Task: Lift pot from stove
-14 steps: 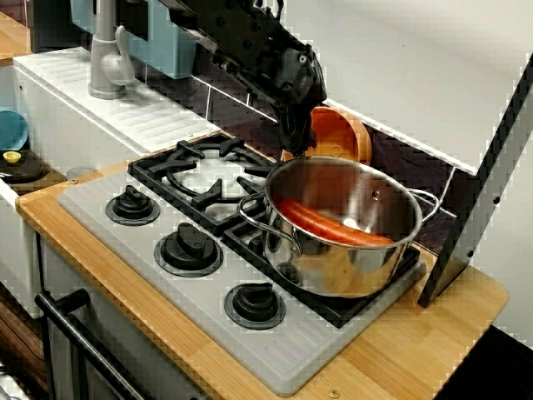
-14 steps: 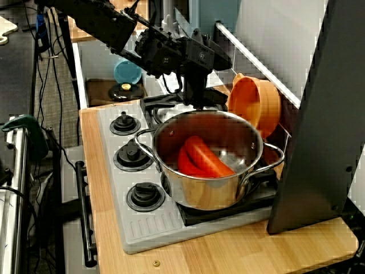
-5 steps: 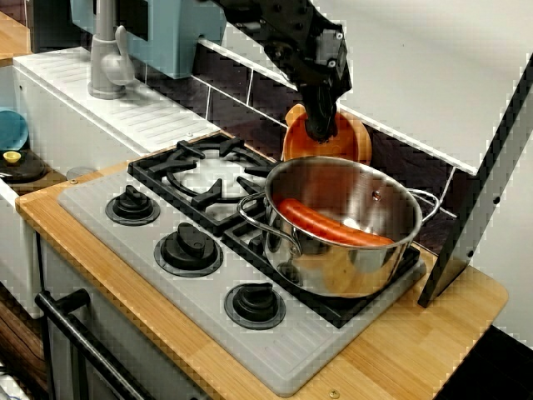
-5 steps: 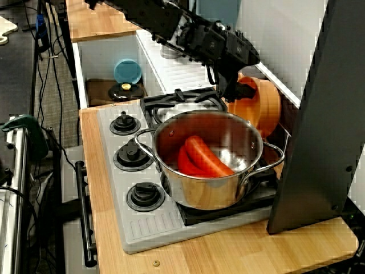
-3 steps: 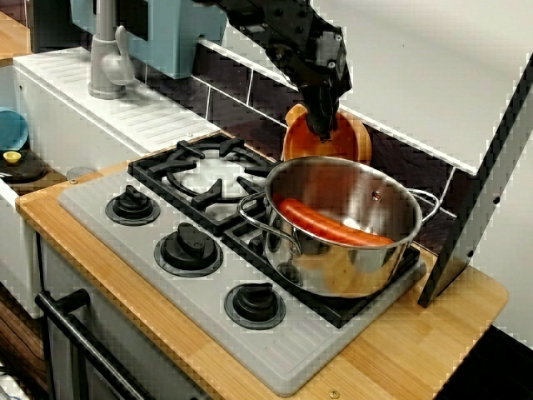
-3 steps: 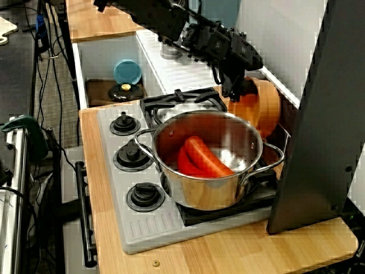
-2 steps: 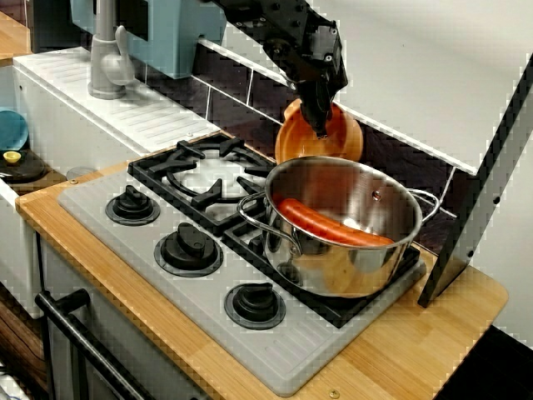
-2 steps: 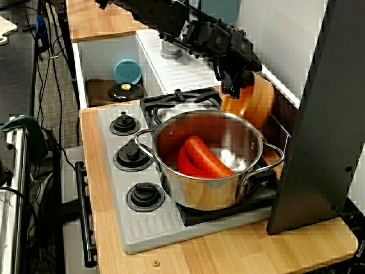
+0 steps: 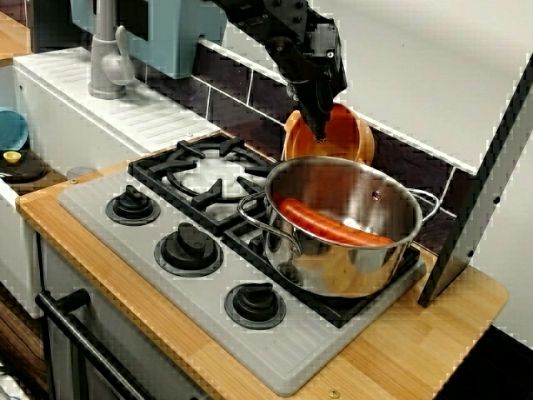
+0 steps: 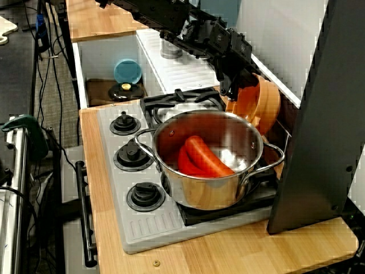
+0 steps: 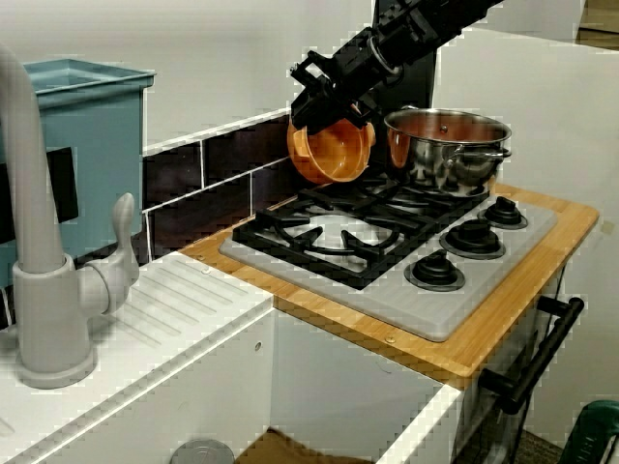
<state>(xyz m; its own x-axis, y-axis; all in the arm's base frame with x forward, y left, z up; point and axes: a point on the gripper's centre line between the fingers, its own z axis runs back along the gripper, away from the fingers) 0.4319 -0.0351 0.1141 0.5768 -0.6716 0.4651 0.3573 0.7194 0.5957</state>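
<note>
- Small round orange plastic pot [image 11: 331, 150]: tilted, upper centre, gripped at rim by black gripper [image 11: 324, 108], jaws closed on it.
- Advice: raise straight, clearing large shiny steel pot [image 9: 346, 225] and grey ribbed stove [image 9: 125, 242].

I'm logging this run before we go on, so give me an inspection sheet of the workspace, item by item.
Surface: wooden counter carrying the stove, ribbed grey top, black grates, three black knobs.
Job's things: orange pot tilted and resting at the back of the stove, by the tiled wall.
Clutter: steel pot on the near right burner, with a red-orange item lying inside.
Claw: claw closed on the orange pot's rim, reaching down from above.
Cables: dark cables hanging at the far left in the side view.
Surroundings: grey faucet, white ribbed drainboard, teal box, blue disc in the sink well.
</note>
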